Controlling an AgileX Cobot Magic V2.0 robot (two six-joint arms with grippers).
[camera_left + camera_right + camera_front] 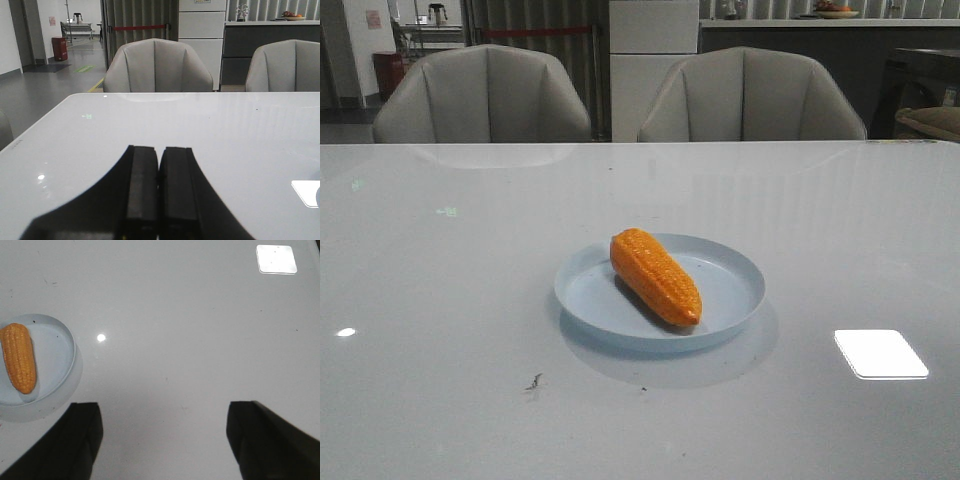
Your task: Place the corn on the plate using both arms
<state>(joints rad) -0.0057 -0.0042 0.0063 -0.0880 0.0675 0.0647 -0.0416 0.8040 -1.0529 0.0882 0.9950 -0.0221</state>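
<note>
While neither arm appeared in the front view, each wrist view showed its own gripper. In the left wrist view, the left gripper (pixel 158 192) occupied the lower centre of the frame with its two black fingers (pixel 141 190) pressed flat against each other, fully closed and holding nothing. It was held well above the bare white desk (pixel 240 145) and faced two grey chairs (pixel 157 67) at the far edge, in the upper half of the frame. In the right wrist view, the right gripper (pixel 165 440) stood wide open: one dark finger (pixel 75 440) filled the lower left corner and the other the lower right, with bare desk surface visible between them. Nothing lay between the fingers.

The plate (pixel 730 285) rested on the desk slightly below the centre of the front view. The corn (pixel 655 275) lay inside the plate, set diagonally, its blunt end toward the upper left of the frame and its tapered tip toward the lower right, close to the near rim. In the right wrist view, plate and corn appeared at the left edge of the frame, well apart from the open gripper. A bright rectangular light reflection (pixel 880 353) showed on the desk at the lower right of the front view, and a small dark mark (pixel 533 382) lay on the desk at the lower left of the plate.
</note>
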